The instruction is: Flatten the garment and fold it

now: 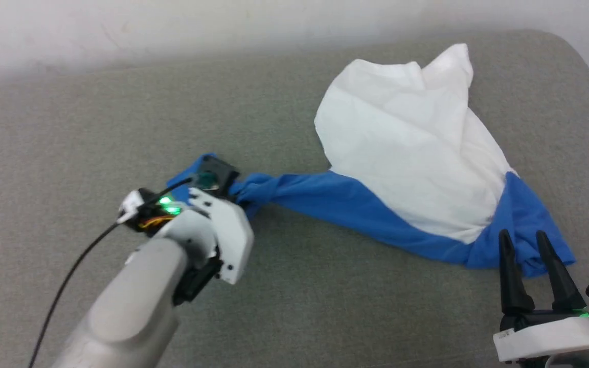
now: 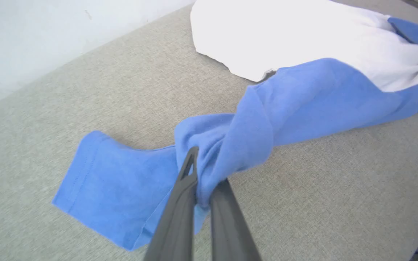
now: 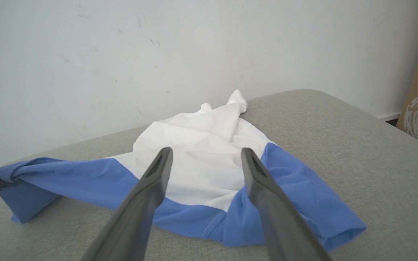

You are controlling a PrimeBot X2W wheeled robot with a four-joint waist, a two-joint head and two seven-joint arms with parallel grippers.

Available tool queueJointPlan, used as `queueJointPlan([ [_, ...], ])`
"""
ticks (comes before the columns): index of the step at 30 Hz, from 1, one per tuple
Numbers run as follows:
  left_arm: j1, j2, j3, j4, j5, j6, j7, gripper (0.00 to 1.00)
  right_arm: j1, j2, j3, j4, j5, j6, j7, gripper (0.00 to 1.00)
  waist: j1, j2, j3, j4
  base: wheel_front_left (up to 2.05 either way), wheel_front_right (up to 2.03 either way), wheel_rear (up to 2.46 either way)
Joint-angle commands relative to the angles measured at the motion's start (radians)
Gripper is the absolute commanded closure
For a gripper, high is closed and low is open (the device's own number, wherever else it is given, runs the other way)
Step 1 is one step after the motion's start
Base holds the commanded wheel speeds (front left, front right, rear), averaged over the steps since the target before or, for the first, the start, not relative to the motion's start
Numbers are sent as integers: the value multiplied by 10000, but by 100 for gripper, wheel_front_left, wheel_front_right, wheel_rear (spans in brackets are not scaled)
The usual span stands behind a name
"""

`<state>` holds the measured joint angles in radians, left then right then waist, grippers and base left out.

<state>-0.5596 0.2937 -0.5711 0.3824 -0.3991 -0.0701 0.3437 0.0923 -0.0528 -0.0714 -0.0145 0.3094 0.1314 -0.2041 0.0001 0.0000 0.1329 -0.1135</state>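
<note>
Nearest, the right gripper (image 1: pixel 522 240) hangs with its jaws spread apart, holding nothing, just before the blue corner of the garment (image 1: pixel 407 153). The left gripper (image 2: pixel 203 188) is clenched on a twisted bunch of the blue band (image 1: pixel 356 214) at its other end. The garment lies crumpled on the grey cushion (image 1: pixel 95 128). The band is stretched between the 2 grippers, and the white body is heaped behind it, toward the wall (image 3: pixel 122 54).

In my judgement, there are these risks:
- The left grip holds a rope-like twist, probably several layers, so a pull may tighten the twist instead of spreading the cloth.
- If the right gripper takes only 1 layer of the folded corner, or misses it, the band will open unevenly.
- A strong pull may also drag the white heap along, or draw the cloth out of the left jaws.

The left wrist view shows the grip itself. Cloth is pinched between the fingers (image 2: pixel 180 210), and a loose flap (image 2: pixel 114 188) lies beside them, which the arm mostly covers in the head view. The right wrist view shows the layers and a stitched seam at the near corner.
</note>
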Motion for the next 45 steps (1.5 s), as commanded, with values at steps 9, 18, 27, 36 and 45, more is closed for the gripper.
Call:
queueJointPlan([
  [9, 3795, 2489, 2787, -5003, -940, 3010, 1460, 100, 375, 26, -75, -160, 40, -7, 56, 0, -1, 0, -359, 541, 0, 0, 0],
  [18, 6577, 2898, 4910, -5521, -1992, 4379, 1426, 100, 359, 26, -105, -251, -80, -7, 255, 0, -1, 0, -271, 616, 0, 0, 0],
  [27, 6116, 1381, 4699, -3872, -1869, 3899, -1549, 0, 339, 26, 59, -239, -270, -7, 498, 0, -1, 0, -442, 448, 0, 0, 0],
  [36, 6126, 177, 4263, -3673, -1062, 3375, -5373, 0, 569, 26, 50, -303, -363, -7, 851, 0, -1, 0, -943, 443, 0, 0, 0],
  [45, 6339, -518, 3774, -4061, 41, 2891, -6043, 0, 651, 26, 197, -189, -475, -7, 1555, 0, -1, 0, -1064, 620, 0, 0, 0],
])
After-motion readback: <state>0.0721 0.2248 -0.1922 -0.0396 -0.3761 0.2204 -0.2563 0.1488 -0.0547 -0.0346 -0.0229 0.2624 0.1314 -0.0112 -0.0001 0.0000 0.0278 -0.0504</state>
